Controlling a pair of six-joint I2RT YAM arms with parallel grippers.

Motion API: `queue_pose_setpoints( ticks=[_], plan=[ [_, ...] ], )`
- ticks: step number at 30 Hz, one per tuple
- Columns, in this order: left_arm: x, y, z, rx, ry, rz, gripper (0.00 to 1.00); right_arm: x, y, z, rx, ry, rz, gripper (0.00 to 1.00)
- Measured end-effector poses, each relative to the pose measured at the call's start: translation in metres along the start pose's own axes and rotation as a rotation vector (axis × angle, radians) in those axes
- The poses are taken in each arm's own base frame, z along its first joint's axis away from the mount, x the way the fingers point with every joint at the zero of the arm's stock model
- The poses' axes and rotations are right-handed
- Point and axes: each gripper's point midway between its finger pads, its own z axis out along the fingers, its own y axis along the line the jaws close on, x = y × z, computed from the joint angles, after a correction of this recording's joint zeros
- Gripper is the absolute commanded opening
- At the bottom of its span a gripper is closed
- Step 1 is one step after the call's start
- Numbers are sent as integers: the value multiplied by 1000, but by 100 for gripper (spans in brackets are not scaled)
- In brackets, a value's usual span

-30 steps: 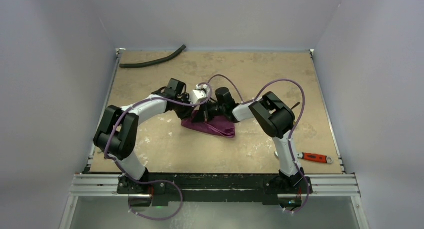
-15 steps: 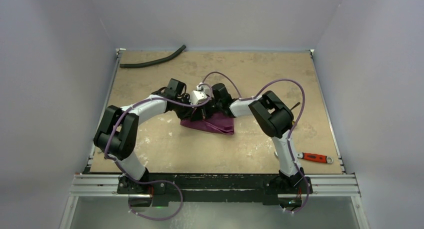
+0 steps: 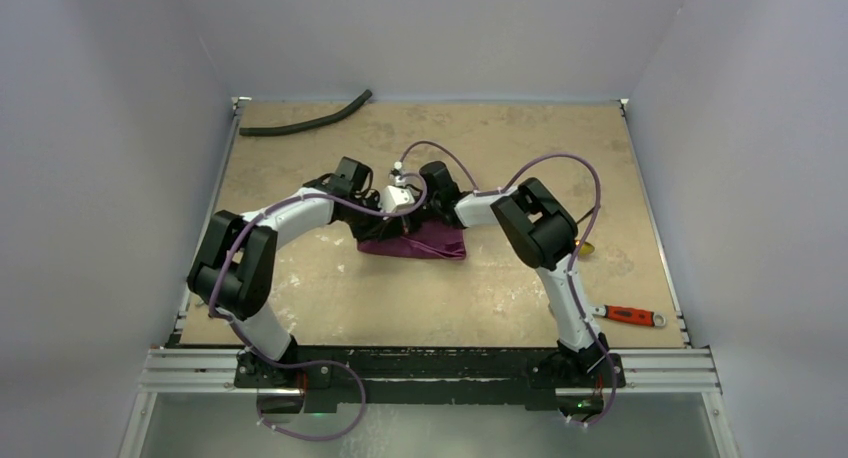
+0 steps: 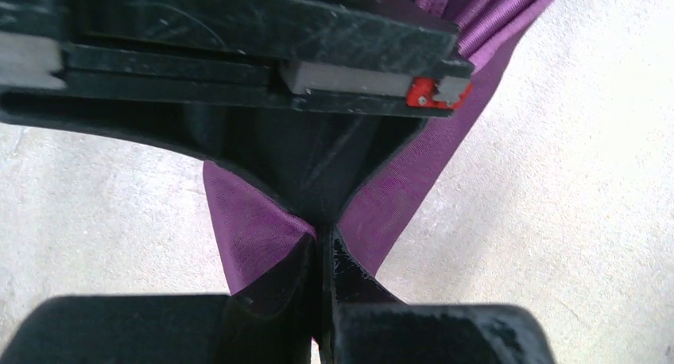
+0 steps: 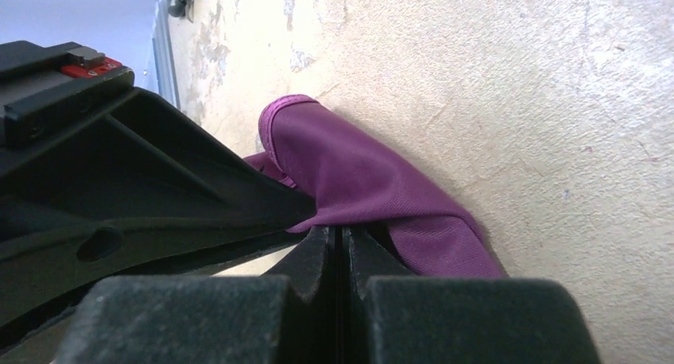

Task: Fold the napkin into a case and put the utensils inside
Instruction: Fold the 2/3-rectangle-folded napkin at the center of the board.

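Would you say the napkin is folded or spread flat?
Folded: the napkin shows as a narrow doubled band with a rounded fold edge, not a flat square.

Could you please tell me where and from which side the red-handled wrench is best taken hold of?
Take the wrench by the middle of its red handle, straight down from above, fingers across its narrow width. It lies flat on the table, running roughly left to right, so only the handle's long sides are free.

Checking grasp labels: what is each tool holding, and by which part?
Both are shut on the napkin: left tool and right tool each pinch a fold of cloth at its far edge.
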Motion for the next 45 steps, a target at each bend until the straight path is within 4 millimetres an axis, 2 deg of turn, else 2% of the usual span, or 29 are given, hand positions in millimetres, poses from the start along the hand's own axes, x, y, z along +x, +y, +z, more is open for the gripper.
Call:
queue_pose_setpoints(
  ticks=[4, 13, 17, 18, 19, 20, 24, 31, 36, 39, 45],
  plan=[
    [3, -4, 1, 23, 12, 24, 0, -1, 2, 0, -20, -2, 4, 2],
    [16, -4, 9, 15, 44, 87, 0, 1, 3, -3, -49, -25, 20, 25],
    [15, -1, 10, 1, 44, 111, 0, 1, 4, -13, -74, -38, 25, 40],
    [15, 0, 11, -2, 43, 117, 0, 2, 5, -17, -77, -40, 26, 52],
    [14, 1, 12, -4, 40, 125, 0, 3, 6, -21, -78, -39, 29, 59],
    [13, 2, 13, -7, 36, 130, 0, 4, 7, -24, -80, -38, 29, 62],
    [7, 8, 18, -19, 13, 158, 0, 0, 15, -41, -81, -45, -29, 64],
    [4, 12, 19, 5, -30, 172, 0, 12, 3, -82, 52, -59, -89, 64],
    [4, 12, 20, 25, -43, 173, 0, 10, 0, -102, 159, -85, -178, 63],
    [4, 12, 19, 30, -41, 175, 0, 17, -1, -115, 229, -88, -235, 64],
    [7, 15, 17, 34, -40, 185, 0, 25, 16, -146, 317, -95, -415, 66]
  ],
)
